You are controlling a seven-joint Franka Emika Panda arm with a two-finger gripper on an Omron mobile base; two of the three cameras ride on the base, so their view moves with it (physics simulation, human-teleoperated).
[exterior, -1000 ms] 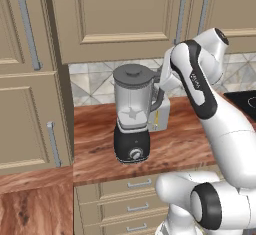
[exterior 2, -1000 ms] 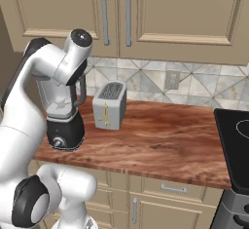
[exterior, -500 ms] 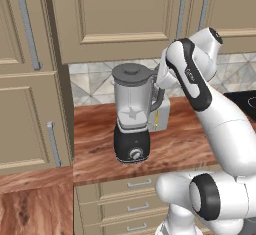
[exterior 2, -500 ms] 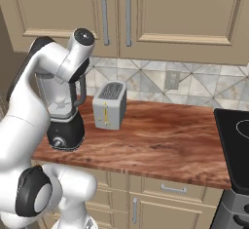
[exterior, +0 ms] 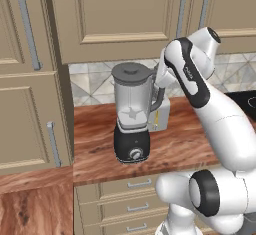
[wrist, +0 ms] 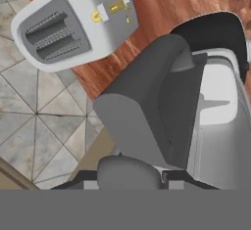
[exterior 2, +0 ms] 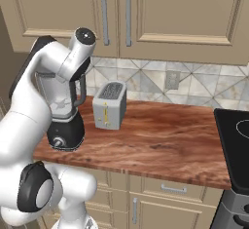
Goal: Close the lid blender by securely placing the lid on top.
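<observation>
lid (exterior: 131, 71) sits flat on top of blender (exterior: 132, 114) | right beside arm's hand, handle side | finger gap hidden, cannot tell

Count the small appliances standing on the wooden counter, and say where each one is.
2. The blender stands near the counter's left end, its lid on the jar. The toaster sits just right of it, by the tiled wall.

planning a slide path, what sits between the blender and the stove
The toaster stands close beside the blender; past it bare wooden counter runs to the stove, as the right base view shows.
</observation>
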